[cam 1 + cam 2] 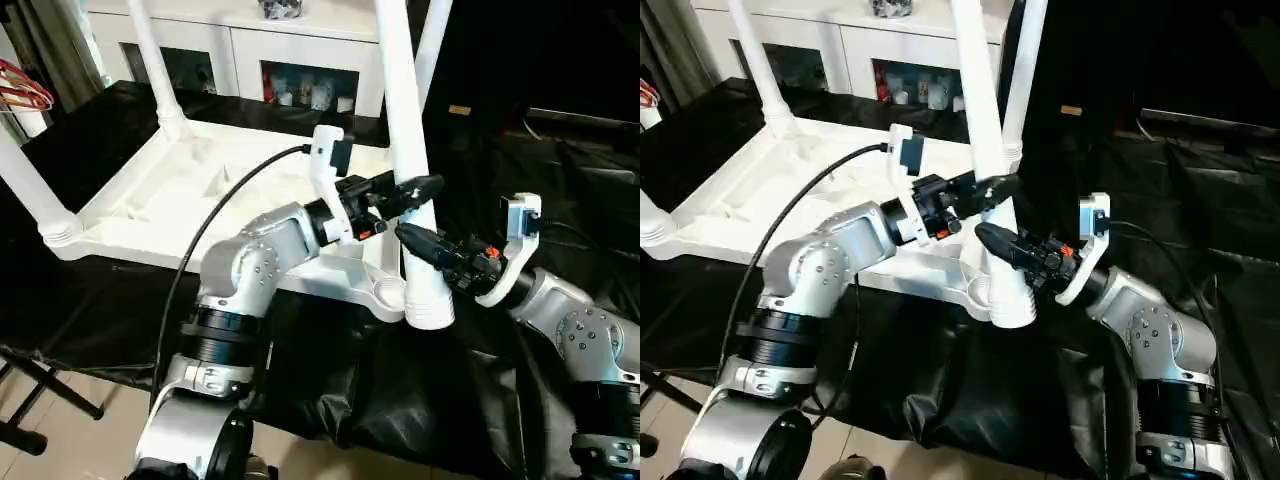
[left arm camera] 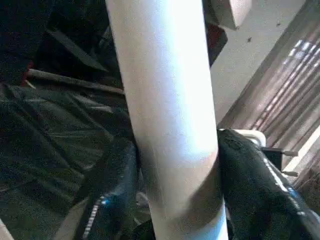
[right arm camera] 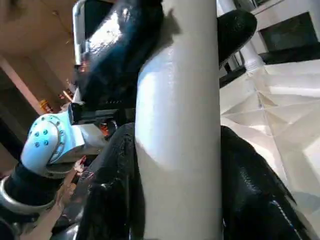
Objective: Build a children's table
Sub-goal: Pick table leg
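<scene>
Both grippers clamped on fourth leg [image 1: 405, 150] at near right corner socket [image 1: 387, 292] of upturned table top [image 1: 180, 200].
Left gripper [image 1: 415, 187] above, right gripper [image 1: 410, 238] below; foot seemingly beside socket. Risk: tilted push, jammed or slipping.

Black plastic sheeting [image 1: 330, 390] covers the desk. Behind stands a white cabinet [image 1: 250, 40] with glass doors. The floor [image 1: 80, 440] is light beige.

Silver forearms [image 1: 260, 262], black cables [image 1: 215, 218]
</scene>
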